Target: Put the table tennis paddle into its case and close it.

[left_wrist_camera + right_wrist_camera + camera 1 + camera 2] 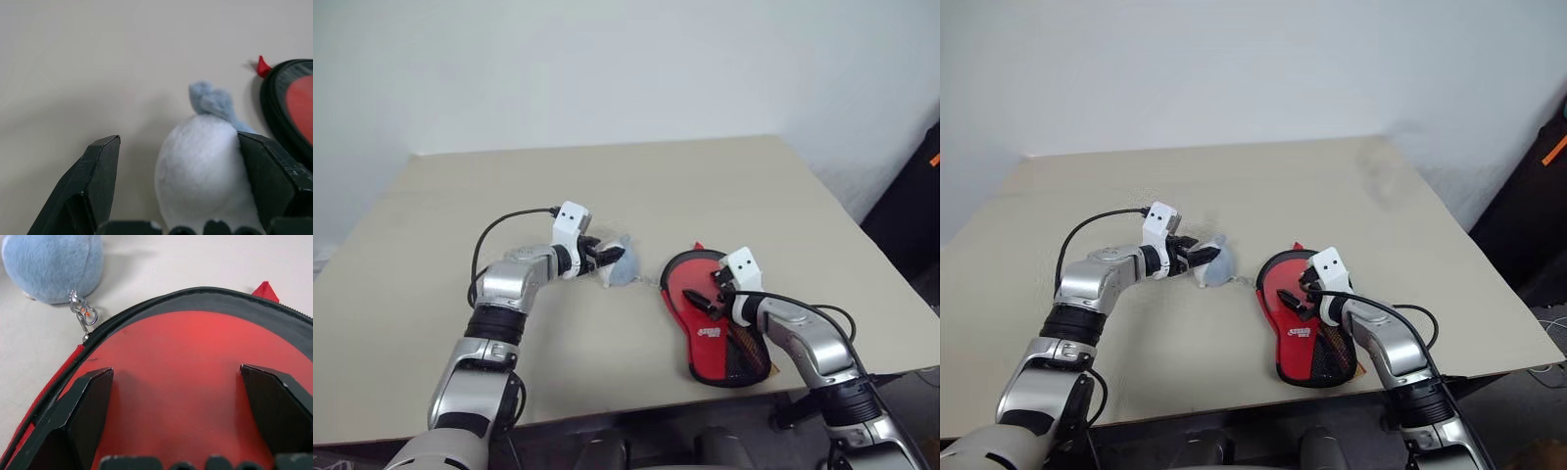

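Note:
The case (732, 360) lies near the table's front right, with its red logo panel and black mesh facing up. At its round end the black zipper edging (234, 303) runs around a clear window over the table tennis paddle's red blade (171, 342); the handle is hidden. My right gripper (176, 372) hovers open just over that blade (688, 279). A small blue-and-white plush (619, 271) hangs from the zipper pull by a metal clasp (80, 313). My left gripper (178, 142) is open around the plush (200, 166); one finger (274, 171) touches it and the other stands apart.
The beige table (705, 186) stretches wide and bare behind and to the left of both arms. The case's handle end reaches almost to the front edge (783, 387). A dark object with an orange mark (925, 196) stands off the table's right side.

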